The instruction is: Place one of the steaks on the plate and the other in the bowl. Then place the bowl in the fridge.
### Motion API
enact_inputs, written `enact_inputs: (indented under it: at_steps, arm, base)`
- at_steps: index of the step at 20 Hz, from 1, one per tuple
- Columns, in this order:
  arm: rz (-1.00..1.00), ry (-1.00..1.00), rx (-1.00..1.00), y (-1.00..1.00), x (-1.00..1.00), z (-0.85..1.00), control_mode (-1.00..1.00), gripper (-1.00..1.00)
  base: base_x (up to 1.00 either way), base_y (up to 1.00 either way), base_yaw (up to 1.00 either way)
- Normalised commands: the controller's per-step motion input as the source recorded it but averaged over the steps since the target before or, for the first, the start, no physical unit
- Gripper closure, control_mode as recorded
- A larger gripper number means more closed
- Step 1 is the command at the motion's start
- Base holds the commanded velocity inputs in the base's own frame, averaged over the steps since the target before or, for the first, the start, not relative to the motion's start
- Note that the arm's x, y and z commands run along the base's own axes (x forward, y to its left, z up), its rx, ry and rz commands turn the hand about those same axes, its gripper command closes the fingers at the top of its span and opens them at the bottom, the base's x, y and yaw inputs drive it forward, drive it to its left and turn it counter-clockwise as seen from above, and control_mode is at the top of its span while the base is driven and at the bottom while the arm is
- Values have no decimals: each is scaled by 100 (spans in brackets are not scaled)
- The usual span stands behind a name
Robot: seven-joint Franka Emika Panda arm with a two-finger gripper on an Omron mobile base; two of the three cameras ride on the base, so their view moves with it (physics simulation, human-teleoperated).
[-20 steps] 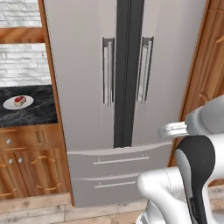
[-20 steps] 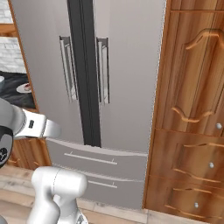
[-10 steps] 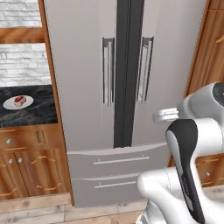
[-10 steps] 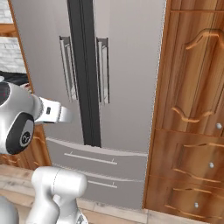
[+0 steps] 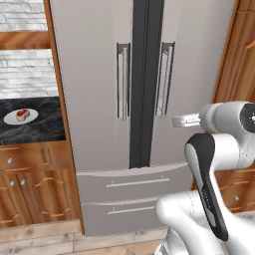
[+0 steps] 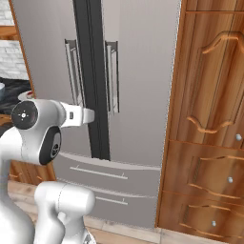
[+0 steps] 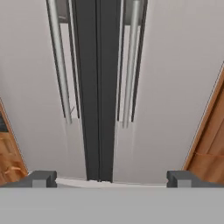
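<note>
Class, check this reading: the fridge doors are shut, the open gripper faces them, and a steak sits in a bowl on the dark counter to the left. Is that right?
One detail is wrong. In the left base view the steak lies on the flat white plate, not in a bowl. The rest stands: the fridge doors are shut, and the hand view shows the open gripper facing them.

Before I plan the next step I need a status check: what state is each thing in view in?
fridge: both doors shut, both lower drawers shut.
gripper: open, empty, pointed at the fridge doors, touching nothing.
plate: on the dark counter left of the fridge, with one steak on it.
steak: lying on the plate.
wooden cabinet: right of the fridge, door and drawers shut.
</note>
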Motion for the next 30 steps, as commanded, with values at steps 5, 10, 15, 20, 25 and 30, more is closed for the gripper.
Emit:
enact_inputs:
  at_steps: [5, 10, 15, 20, 25, 30]
  arm:
    - [0, -19, 0, -18, 40, 3, -100, -100]
    - [0, -19, 0, -11, 46, 1, -100, -100]
    - [0, -10, 0, -5, 49, 0, -100, -100]
    - [0, 0, 0, -5, 47, 0, -100, -100]
    - [0, 0, 0, -10, 43, 0, -100, -100]
    - [0, 0, 0, 0, 49, 0, -100, -100]
  base:
    - [0, 0, 0]
    - [0, 0, 0]
    - [0, 0, 0]
    - [0, 0, 0]
    - [0, 0, 0]
    - [0, 0, 0]
